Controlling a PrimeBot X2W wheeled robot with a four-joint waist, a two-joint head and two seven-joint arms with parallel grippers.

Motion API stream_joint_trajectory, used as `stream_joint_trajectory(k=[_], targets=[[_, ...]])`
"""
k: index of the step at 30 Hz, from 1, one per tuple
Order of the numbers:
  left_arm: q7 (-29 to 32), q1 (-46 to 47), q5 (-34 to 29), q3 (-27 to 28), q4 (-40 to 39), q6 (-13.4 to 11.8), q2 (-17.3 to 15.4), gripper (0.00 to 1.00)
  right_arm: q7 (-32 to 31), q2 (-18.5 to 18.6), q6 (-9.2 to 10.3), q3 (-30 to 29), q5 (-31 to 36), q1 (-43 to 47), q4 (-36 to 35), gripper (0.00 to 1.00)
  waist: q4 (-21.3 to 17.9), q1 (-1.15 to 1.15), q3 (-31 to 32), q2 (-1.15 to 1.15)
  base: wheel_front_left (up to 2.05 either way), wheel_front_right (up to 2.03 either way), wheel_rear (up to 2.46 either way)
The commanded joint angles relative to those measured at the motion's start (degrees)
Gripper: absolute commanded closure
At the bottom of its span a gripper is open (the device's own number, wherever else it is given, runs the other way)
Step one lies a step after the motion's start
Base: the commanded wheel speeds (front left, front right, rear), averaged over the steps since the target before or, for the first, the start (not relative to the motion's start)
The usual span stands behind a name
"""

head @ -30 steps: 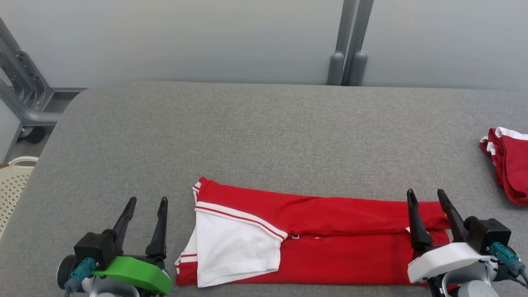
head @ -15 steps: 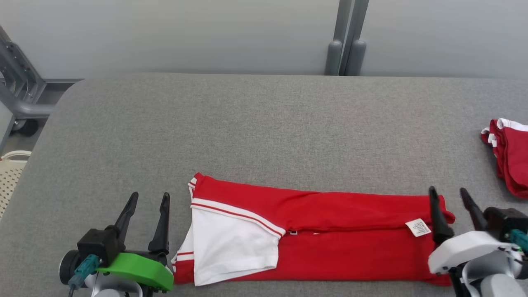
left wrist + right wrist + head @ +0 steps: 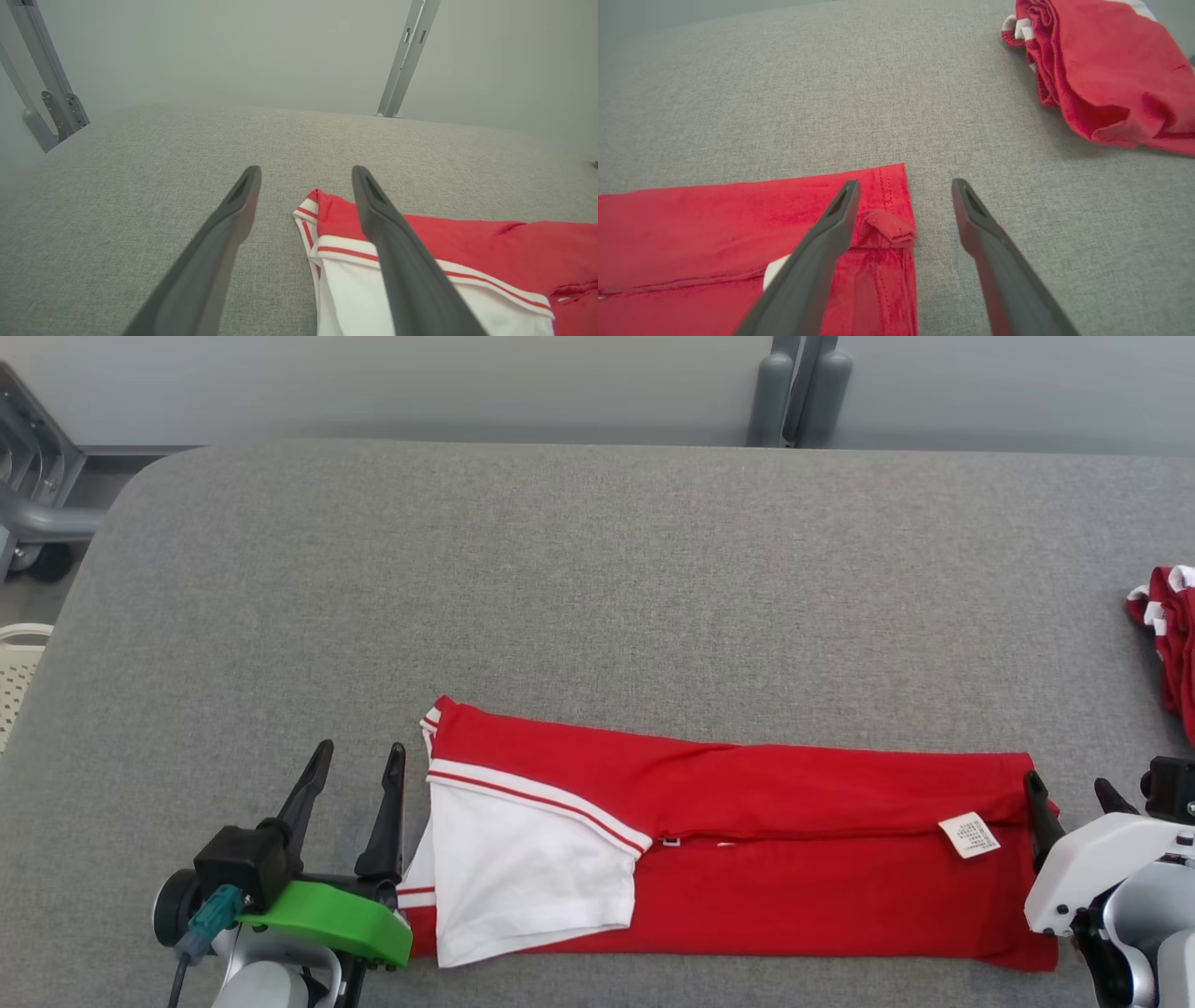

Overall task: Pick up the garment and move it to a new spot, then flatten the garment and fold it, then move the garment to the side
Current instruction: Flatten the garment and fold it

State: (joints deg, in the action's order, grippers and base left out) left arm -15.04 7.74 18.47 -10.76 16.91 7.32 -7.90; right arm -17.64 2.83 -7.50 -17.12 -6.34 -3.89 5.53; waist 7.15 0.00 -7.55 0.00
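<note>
**Entry: red garment, folded, on grey table; both pincers released**

Nearest: the left pincer (image 3: pixel 359 751) is standing with its fingers spread, grasping nothing, just beside the garment's left end. The right pincer (image 3: pixel 1067 784) is gaping empty too, its fingers flanking the right hem corner. Whether they are touching the cloth cannot be told, and the frame edge is cutting off its body.

The garment (image 3: pixel 747 859) is lying flat as a long band along the near side of the table (image 3: pixel 560 569), between the two pincers. A white sleeve (image 3: pixel 532 877) with striped trim is lying across its left end. A white label (image 3: pixel 969 835) near the right end is carrying print too small to read.

Farther: a second red garment (image 3: pixel 1172 635) is sitting bunched at the table's right side, partly cut off. A pale perforated basket (image 3: pixel 14 672) is showing off the left side. Grey posts (image 3: pixel 798 383) are rising behind the far edge.
</note>
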Motion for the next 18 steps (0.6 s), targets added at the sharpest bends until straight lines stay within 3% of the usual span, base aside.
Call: stream_joint_trajectory(k=[1, 12, 18], targets=[[-0.14, 1.00, -0.29, 0.07, 0.04, 0.21, 0.15, 0.00, -0.82, 0.17, 0.03, -0.40, 0.55, -0.47, -0.18, 0.00, 0.46, 0.00, -1.18, 0.00, 0.00, 0.00, 0.00], [-0.15, 1.71, 1.11, -1.78, 0.62, 0.22, -0.52, 0.00, -8.20, 0.15, 0.03, -0.53, -2.94, 2.89, 1.75, 0.00, 1.39, 0.00, -1.56, 0.00, 0.00, 0.00, 0.00], [-0.14, 1.61, 1.28, -1.81, 0.43, 0.22, -0.72, 0.00, -8.69, 0.15, 0.03, 0.06, -3.62, 3.34, 1.41, 0.00, 1.40, 0.00, -1.71, 0.00, 0.00, 0.00, 0.00]])
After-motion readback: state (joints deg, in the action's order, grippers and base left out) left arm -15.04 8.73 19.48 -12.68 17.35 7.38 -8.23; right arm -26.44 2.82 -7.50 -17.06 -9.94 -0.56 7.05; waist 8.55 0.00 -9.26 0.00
